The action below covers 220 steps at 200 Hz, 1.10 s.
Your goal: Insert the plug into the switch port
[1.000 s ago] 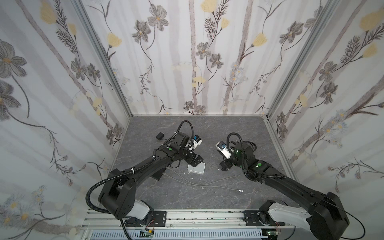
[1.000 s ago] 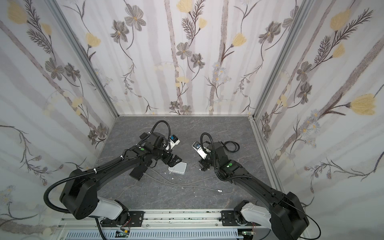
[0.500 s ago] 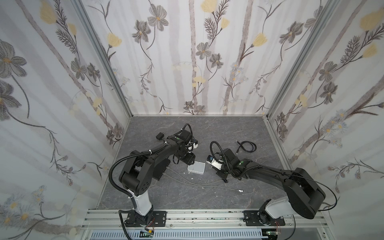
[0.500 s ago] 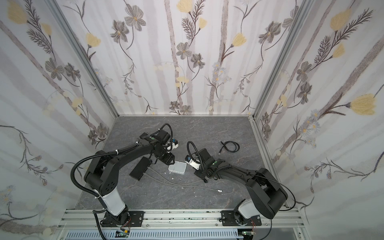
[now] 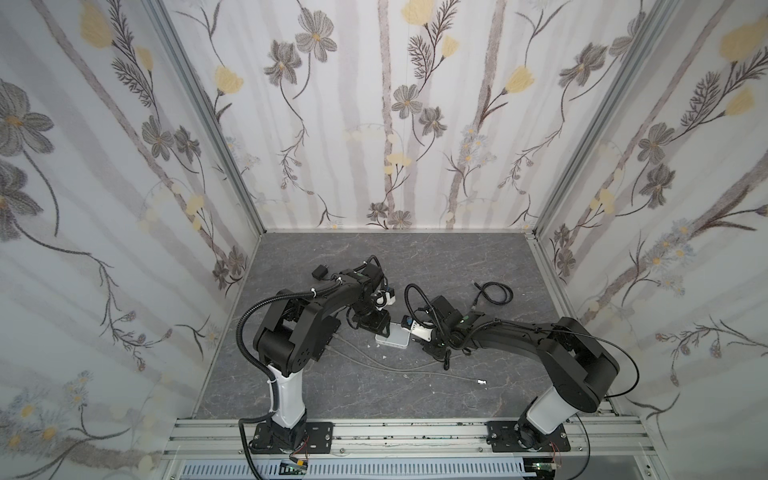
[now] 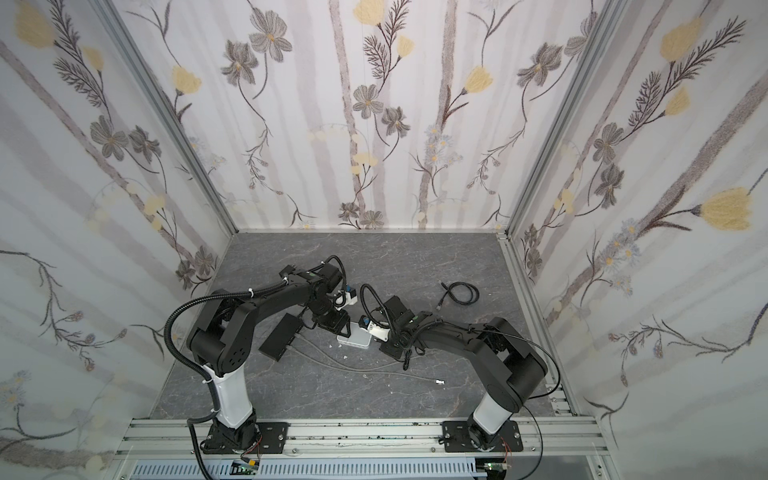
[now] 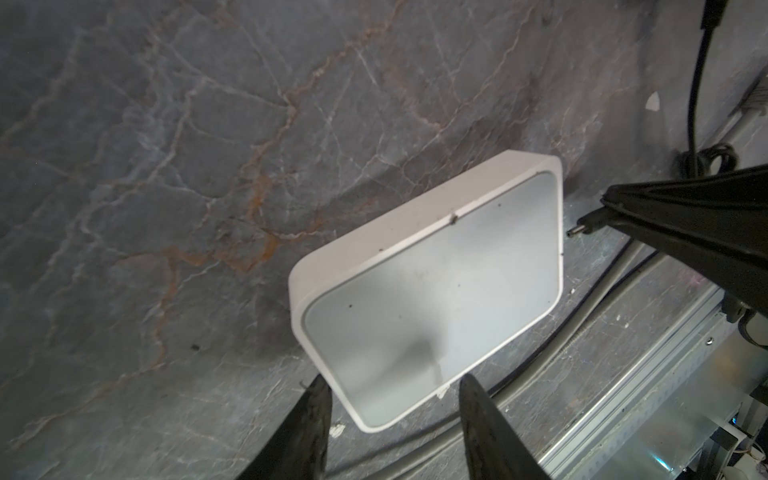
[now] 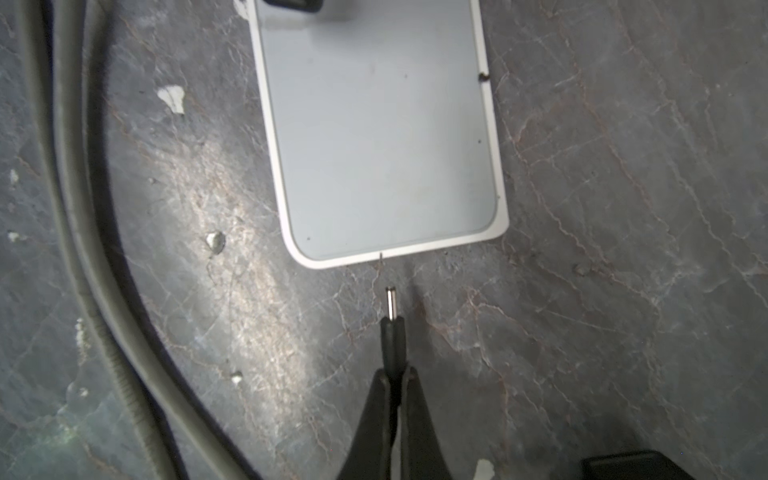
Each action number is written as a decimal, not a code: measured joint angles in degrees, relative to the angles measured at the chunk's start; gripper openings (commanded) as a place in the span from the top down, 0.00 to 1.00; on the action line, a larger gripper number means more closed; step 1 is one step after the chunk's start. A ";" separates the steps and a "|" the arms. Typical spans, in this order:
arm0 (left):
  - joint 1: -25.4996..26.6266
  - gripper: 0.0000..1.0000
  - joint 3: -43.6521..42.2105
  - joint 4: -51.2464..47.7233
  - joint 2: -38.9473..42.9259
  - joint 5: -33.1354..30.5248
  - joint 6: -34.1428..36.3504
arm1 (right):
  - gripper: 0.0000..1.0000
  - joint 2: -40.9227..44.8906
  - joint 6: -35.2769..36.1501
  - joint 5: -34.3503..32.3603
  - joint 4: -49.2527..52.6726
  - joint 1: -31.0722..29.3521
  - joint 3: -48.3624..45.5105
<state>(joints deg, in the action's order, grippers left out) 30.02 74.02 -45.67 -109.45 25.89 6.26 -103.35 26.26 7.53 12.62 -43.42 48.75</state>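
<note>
A: Where does the switch sit?

B: The switch [image 5: 392,338] lies flat near the middle of the tabletop [image 5: 374,257]. It is a white plastic box with rounded corners, a matte rim and a smooth pale-grey top panel. The tabletop is dark grey, veined like marble.

A: And the left gripper?

B: The left gripper [image 7: 390,386] is open over one end of the switch. Its black tapered fingers [image 7: 307,428] stand on either side of a rounded corner, with the tips just above the switch.

A: The plug?

B: The plug [image 8: 392,336] is a slim black barrel with a short shiny metal pin. The right gripper [image 8: 395,374] pinches its black sleeve, jaws drawn tight together. The pin points at the switch's short side, just short of it and not touching. I cannot make out the port itself.

A: What else is on the surface?

B: A thick grey ribbed cable [image 8: 83,249] curves beside the switch, and small white chips [image 8: 172,97] are scattered near it. In a top view, a thin black cable [image 5: 496,293] lies coiled toward the back right, well apart. A flat black box [image 6: 282,336] lies to the left of the switch.
</note>
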 measured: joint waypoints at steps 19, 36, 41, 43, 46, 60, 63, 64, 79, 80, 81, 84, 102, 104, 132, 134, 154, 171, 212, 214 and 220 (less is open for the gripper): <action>-0.07 0.50 0.20 -0.04 -0.48 0.02 -0.09 | 1.00 -0.92 1.25 -0.04 0.13 0.00 0.76; -0.17 0.51 0.33 -0.15 -0.90 0.04 -0.13 | 1.00 -1.75 2.25 -0.17 0.35 0.02 1.55; -0.24 0.51 0.42 -0.20 -1.11 0.09 -0.22 | 1.00 -2.01 2.56 -0.33 0.35 0.04 1.75; -0.24 0.51 0.44 -0.20 -1.20 0.09 -0.22 | 1.00 -2.08 2.67 -0.35 0.37 0.04 1.84; -0.26 0.51 0.46 -0.20 -1.27 0.09 -0.22 | 1.00 -2.16 2.82 -0.39 0.37 0.04 1.90; -0.35 0.52 0.61 -0.44 -1.62 0.26 -0.24 | 1.00 -2.62 3.45 -0.46 0.42 0.04 2.34; -0.39 0.52 0.66 -0.48 -1.66 0.28 -0.24 | 1.00 -2.71 3.56 -0.46 0.42 0.04 2.43; -0.39 0.52 0.66 -0.50 -1.70 0.31 -0.24 | 1.00 -2.73 3.67 -0.46 0.42 0.04 2.47; -0.50 0.53 0.85 -0.52 -1.99 0.52 -0.24 | 1.00 -3.10 4.31 -0.52 0.48 0.04 2.84; -0.50 0.53 0.85 -0.52 -2.01 0.52 -0.24 | 1.00 -3.15 4.31 -0.52 0.48 0.04 2.91; -0.50 0.53 0.85 -0.55 -2.03 0.52 -0.24 | 1.00 -3.17 4.33 -0.52 0.48 0.04 2.93; -0.55 0.53 0.85 -0.57 -2.08 0.59 -0.24 | 1.00 -3.23 4.39 -0.55 0.48 0.04 3.02; -0.87 0.55 0.85 -0.61 -2.38 0.94 -0.24 | 1.00 -3.63 5.03 -0.72 0.63 0.04 3.50; -0.92 0.55 0.85 -0.61 -2.40 0.96 -0.24 | 1.00 -3.72 5.16 -0.76 0.63 0.04 3.56; -1.44 0.64 0.90 -0.72 -3.02 2.67 -0.22 | 1.00 -4.46 6.14 -1.70 0.90 0.04 4.48; -1.49 0.65 0.92 -0.79 -3.04 2.80 -0.22 | 1.00 -4.48 6.27 -1.79 1.01 0.04 4.52; -2.01 0.67 1.16 -1.03 -3.65 4.48 -0.20 | 1.00 -4.61 6.80 -2.19 2.27 0.15 5.22; -2.49 0.67 1.36 -1.29 -4.13 5.68 -0.17 | 1.00 -4.61 7.04 -2.38 2.93 0.20 5.51; -2.95 0.67 1.51 -1.51 -4.59 6.51 -0.20 | 1.00 -3.93 7.21 -2.32 3.08 0.20 5.97; -2.95 0.67 1.51 -1.51 -4.61 6.51 -0.20 | 1.00 -3.87 7.21 -2.32 3.10 0.20 5.99; -3.04 0.67 1.51 -1.55 -4.61 6.62 -0.20 | 1.00 -3.65 7.21 -2.25 3.23 0.20 5.99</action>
<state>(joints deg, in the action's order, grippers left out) 26.98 75.53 -47.22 -114.06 32.51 6.07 -107.00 33.47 5.28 15.86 -43.22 54.74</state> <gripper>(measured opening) 0.332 0.051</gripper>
